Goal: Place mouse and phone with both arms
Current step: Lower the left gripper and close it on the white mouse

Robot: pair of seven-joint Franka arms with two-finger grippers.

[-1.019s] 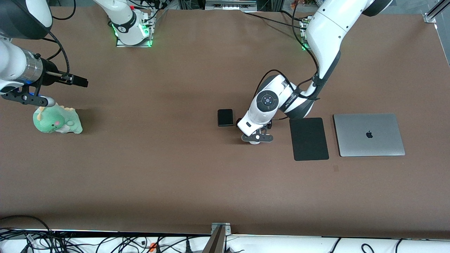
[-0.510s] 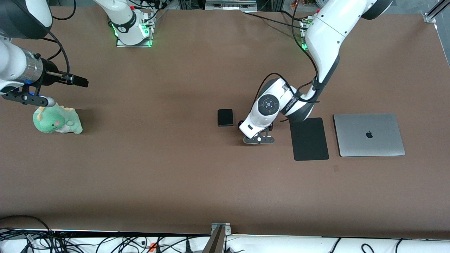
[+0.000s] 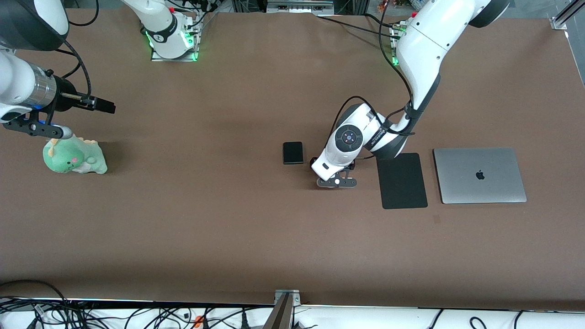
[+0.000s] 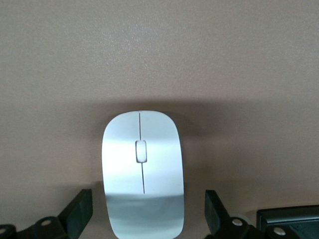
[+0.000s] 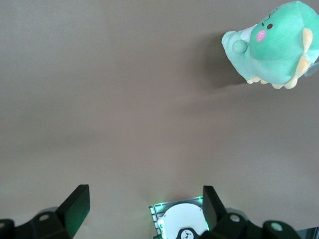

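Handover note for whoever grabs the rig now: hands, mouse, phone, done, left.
Left hand: down at the table, open, fingers astride the mouse, no grip yet.
Right hand: open, waiting in the air above the plush toy.
Phone: untouched on the table beside the left hand, toward the right arm's end.
Mouse pad and laptop lie toward the left arm's end.
Done: nothing placed.
Left: grasp and place the mouse, then the phone.

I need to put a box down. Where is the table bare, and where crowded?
Bare: the wide strip nearer the camera than everything, and the stretch between plush and phone. Crowded: phone, left gripper over the mouse, pad and laptop in one row.
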